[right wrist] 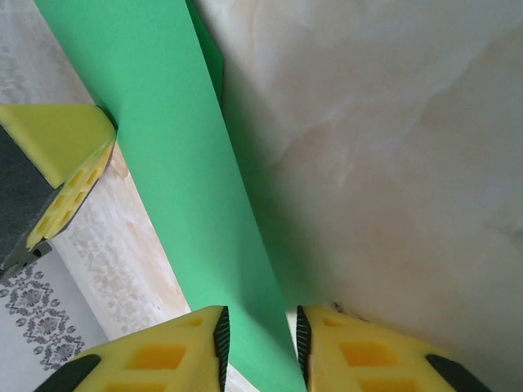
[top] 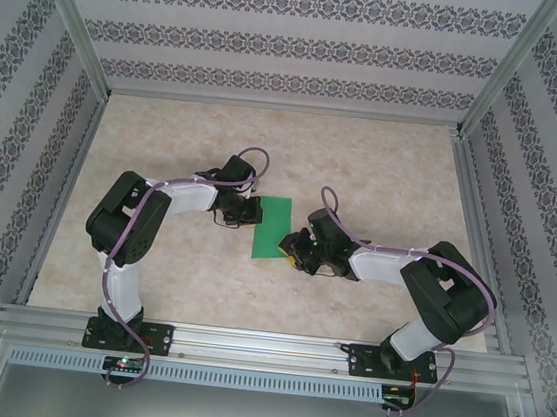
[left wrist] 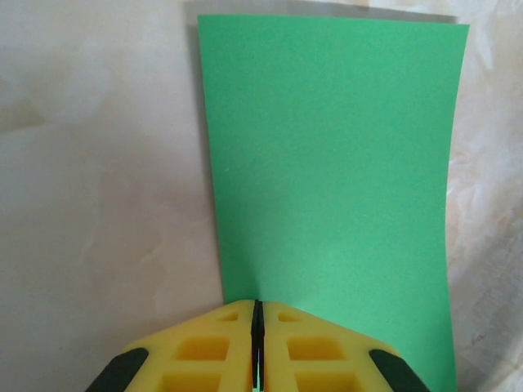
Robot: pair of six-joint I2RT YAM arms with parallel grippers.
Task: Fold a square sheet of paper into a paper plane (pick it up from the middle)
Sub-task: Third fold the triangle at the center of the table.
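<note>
The square sheet of paper [top: 273,228] is bright green and lies doubled over as a narrow rectangle at the middle of the table. My left gripper [top: 248,211] is at its left edge. In the left wrist view its yellow fingers are slightly apart [left wrist: 257,304] on the near edge of the paper [left wrist: 327,163]. My right gripper [top: 300,252] is at the paper's lower right corner. Its jaws [right wrist: 258,314] stand apart with the paper [right wrist: 180,163] running between them. The left gripper's yellow finger [right wrist: 65,155] shows at the paper's far edge.
The table top [top: 382,180] is pale marbled beige, walled by patterned panels and an aluminium frame [top: 253,345] along the near edge. Both arms bend inward toward the centre.
</note>
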